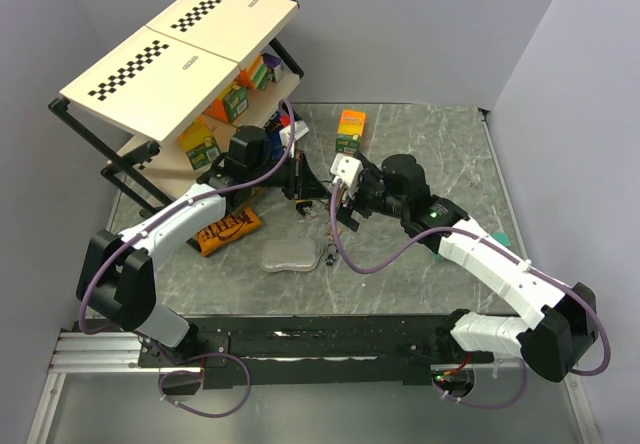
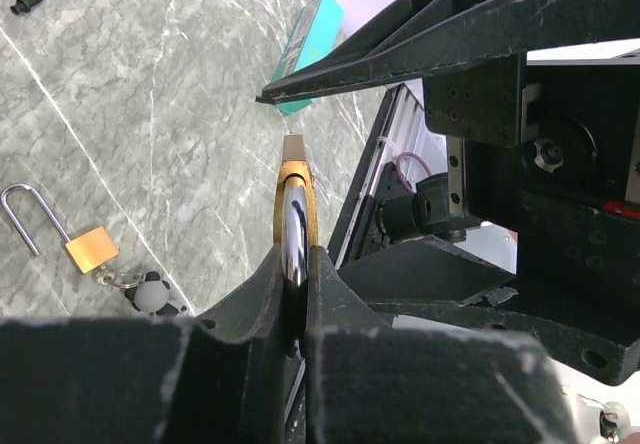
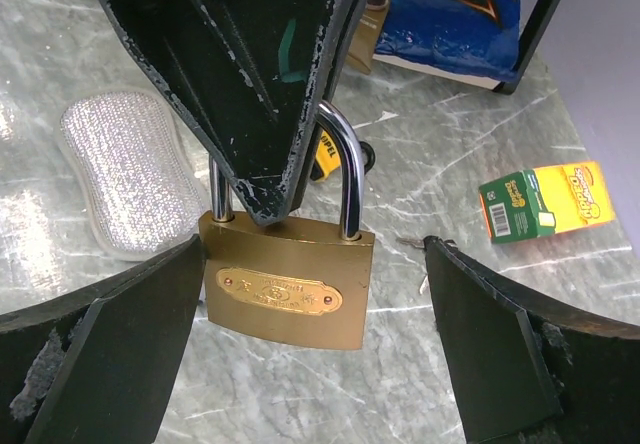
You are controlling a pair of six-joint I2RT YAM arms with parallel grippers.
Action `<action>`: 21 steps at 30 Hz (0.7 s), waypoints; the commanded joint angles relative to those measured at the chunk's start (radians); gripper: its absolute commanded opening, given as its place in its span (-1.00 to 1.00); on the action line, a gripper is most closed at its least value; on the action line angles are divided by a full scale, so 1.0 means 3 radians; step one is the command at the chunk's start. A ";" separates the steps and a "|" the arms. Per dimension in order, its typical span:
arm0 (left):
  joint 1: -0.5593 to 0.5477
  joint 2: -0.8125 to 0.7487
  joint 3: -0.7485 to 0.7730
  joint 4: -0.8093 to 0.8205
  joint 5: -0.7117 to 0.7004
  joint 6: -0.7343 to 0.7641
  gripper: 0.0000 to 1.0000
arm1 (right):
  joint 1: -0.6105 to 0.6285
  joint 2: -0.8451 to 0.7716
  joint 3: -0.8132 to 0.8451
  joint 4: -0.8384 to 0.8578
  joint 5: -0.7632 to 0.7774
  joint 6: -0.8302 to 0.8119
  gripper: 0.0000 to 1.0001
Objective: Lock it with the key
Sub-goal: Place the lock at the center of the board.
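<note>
Padlock shackle point(image 3: 350, 169) apparently behind left gripper point(image 3: 265, 202)

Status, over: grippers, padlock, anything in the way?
Left gripper shut on padlock shackle. Right gripper open, straddling its body. Keys on table, unheld. Nothing blocking.

Left fingers point(image 3: 230, 74) hold the brass padlock point(image 3: 288, 289) between the spread right fingers point(image 3: 100, 354).

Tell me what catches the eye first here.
A brass padlock hangs above the table, the left gripper shut on its shackle. The right gripper stands open on either side of its body. A smaller padlock lies open on the table nearby.
</note>
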 commanded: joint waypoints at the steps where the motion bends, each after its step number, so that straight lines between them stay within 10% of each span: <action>1: -0.0019 -0.0222 0.0057 0.0424 0.0267 -0.0160 -0.98 | 0.0024 0.0051 0.0009 0.0070 -0.0056 -0.0076 0.98; 14: -0.0009 -0.0217 0.0041 0.0485 0.0283 -0.0180 -0.98 | 0.0029 0.0076 0.0019 -0.0028 -0.0215 -0.0040 0.93; 21: -0.0004 -0.0202 0.0041 0.0511 0.0318 -0.0196 -0.98 | 0.0034 0.0112 0.0030 0.0090 0.0051 -0.0065 0.37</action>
